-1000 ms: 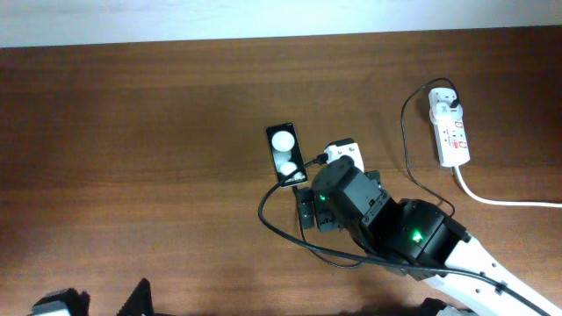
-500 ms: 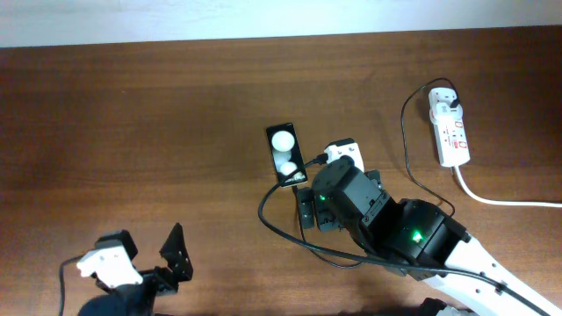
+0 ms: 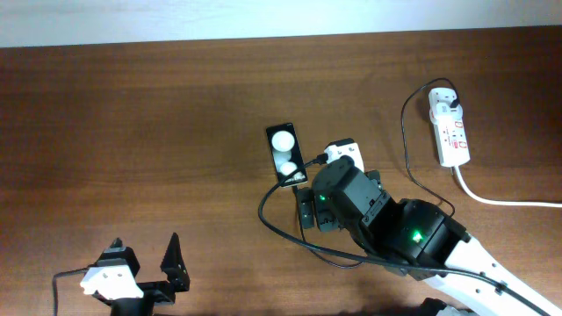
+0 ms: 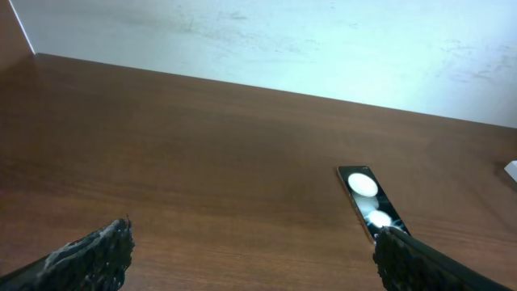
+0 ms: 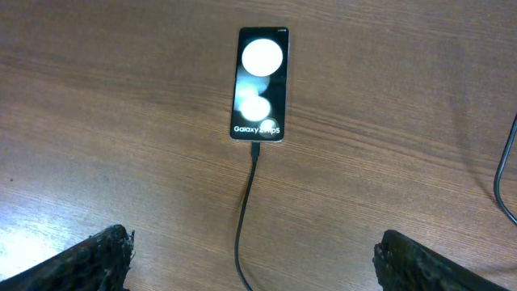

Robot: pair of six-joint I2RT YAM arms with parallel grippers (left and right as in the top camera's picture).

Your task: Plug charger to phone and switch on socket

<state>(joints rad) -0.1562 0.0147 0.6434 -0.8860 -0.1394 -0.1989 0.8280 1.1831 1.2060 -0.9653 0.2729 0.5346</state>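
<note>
The phone (image 3: 284, 155) lies flat mid-table, its screen showing two round white shapes and a line of white text (image 5: 260, 85). The charger (image 5: 244, 218) is a thin black cable whose tip sits in the phone's bottom edge. It curves right (image 3: 262, 213), passes under my right arm and reaches the socket (image 3: 450, 129) at the far right, where its white plug sits. My right gripper (image 3: 318, 186) (image 5: 254, 259) is open just below and right of the phone, with the cable running between its fingers, apart from both. My left gripper (image 3: 145, 256) (image 4: 254, 255) is open and empty at the bottom left. The phone (image 4: 367, 210) lies ahead and to the right of it.
A thick white cord (image 3: 500, 201) runs from the socket off the right edge. Another stretch of the thin black cable (image 5: 505, 186) shows at the right of the right wrist view. The table's far edge meets a pale wall (image 4: 323, 40).
My left arm has come into the overhead view at the bottom left, pushing forward and then drawing back a little. The right arm, phone and cable have not moved.
</note>
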